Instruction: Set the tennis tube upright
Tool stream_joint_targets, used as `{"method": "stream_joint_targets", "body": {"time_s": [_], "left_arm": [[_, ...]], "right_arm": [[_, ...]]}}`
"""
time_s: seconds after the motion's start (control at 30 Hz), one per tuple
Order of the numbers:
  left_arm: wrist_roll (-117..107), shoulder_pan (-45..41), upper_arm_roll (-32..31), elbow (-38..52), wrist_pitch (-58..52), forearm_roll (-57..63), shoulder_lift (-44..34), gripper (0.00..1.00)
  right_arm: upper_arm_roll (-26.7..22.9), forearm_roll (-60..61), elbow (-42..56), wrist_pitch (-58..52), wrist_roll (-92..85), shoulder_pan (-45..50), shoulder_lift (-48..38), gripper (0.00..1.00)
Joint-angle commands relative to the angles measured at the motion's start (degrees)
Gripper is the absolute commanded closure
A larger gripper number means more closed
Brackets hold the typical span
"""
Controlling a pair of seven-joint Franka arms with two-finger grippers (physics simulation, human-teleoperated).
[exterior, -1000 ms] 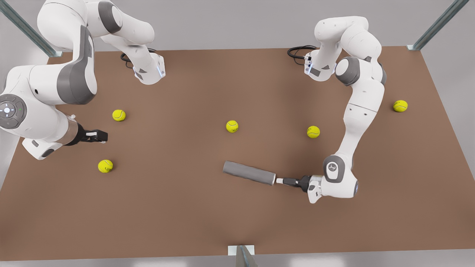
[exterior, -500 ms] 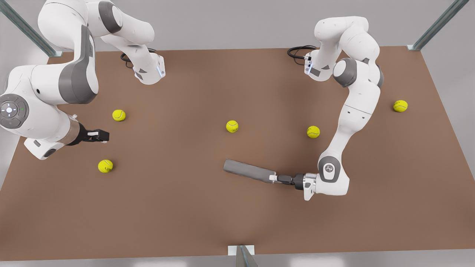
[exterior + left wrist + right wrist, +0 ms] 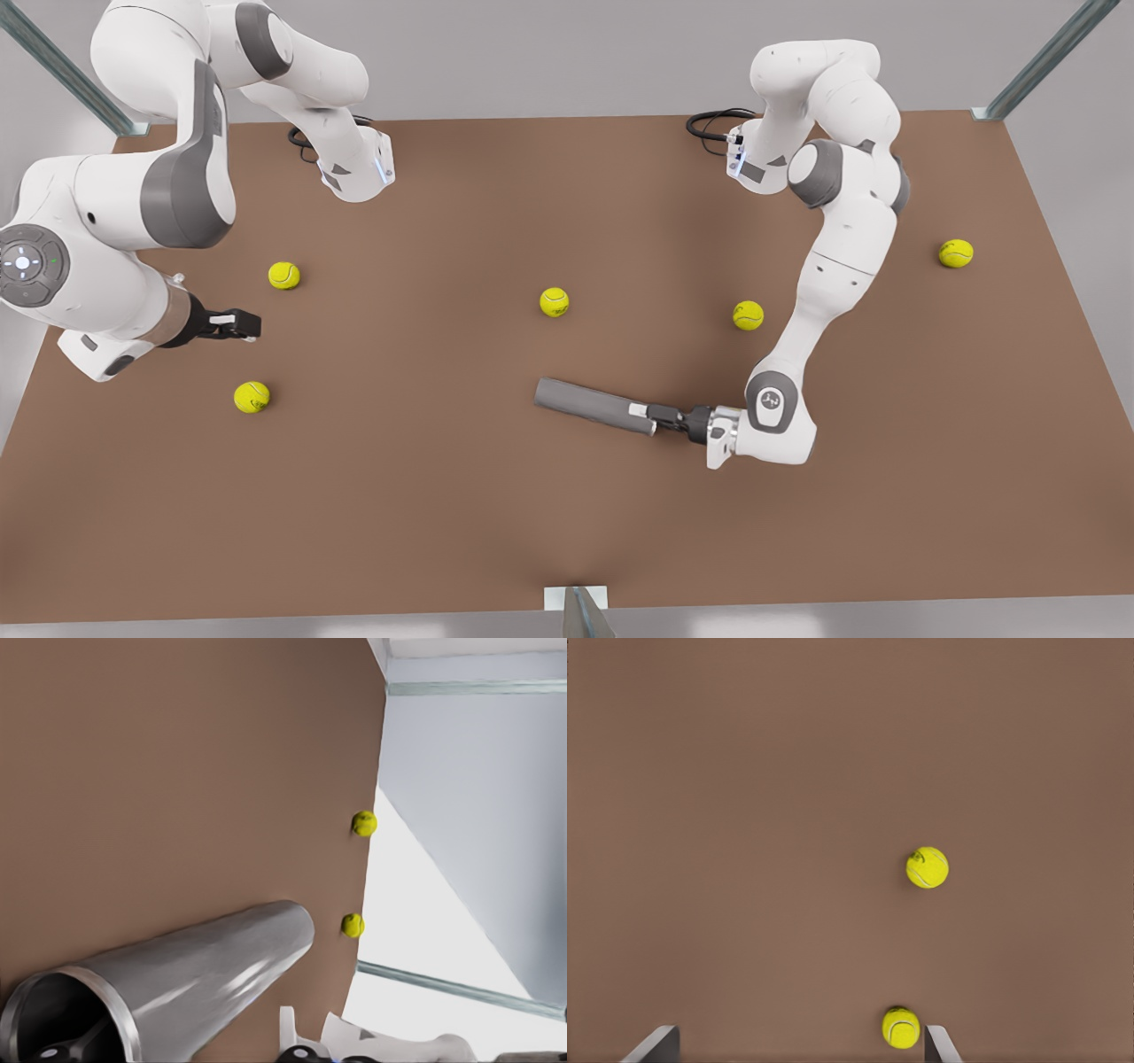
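The tennis tube (image 3: 585,403) (image 3: 204,966) lies on its side on the brown table, a little to the front view's right of the middle. Its hollow, silvery-rimmed end faces the arm on the front view's right. That arm carries my left gripper (image 3: 640,415) (image 3: 177,1045), which is open at that end. One finger reaches inside the opening and the other lies outside the wall. My right gripper (image 3: 239,323) (image 3: 797,1045) waits open and empty near the table's edge at the front view's left.
Several yellow-green tennis balls lie scattered on the table (image 3: 443,496). One ball (image 3: 554,301) sits behind the tube, another (image 3: 749,315) beside the left arm. Two balls (image 3: 283,275) (image 3: 252,396) flank my right gripper. One more ball (image 3: 955,252) rests far to the front view's right.
My left gripper has slid toward the front view's left, from just short of the tube's open end to over and into it. The tube's near end shifted slightly. My right arm barely moved.
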Motion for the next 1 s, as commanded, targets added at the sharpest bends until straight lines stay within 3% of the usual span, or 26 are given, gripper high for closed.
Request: {"method": "stream_joint_targets", "body": {"time_s": [0.0,0.37,0.97], "left_arm": [[0.0,0.0,0.0,0.0,-0.09,-0.07,0.08,0.32],[0.0,0.0,0.53,0.0,-2.99,-0.15,-0.01,0.58],[-2.28,-1.23,2.2,0.35,-6.77,-0.07,-1.33,0.69]], "right_arm": [[0.0,0.07,0.0,0.0,0.0,-0.01,-0.01,0.0],[0.09,0.07,0.0,0.0,0.0,0.17,-0.01,0.0],[0.09,-0.02,0.0,0.0,0.09,0.52,-0.01,0.0]]}}
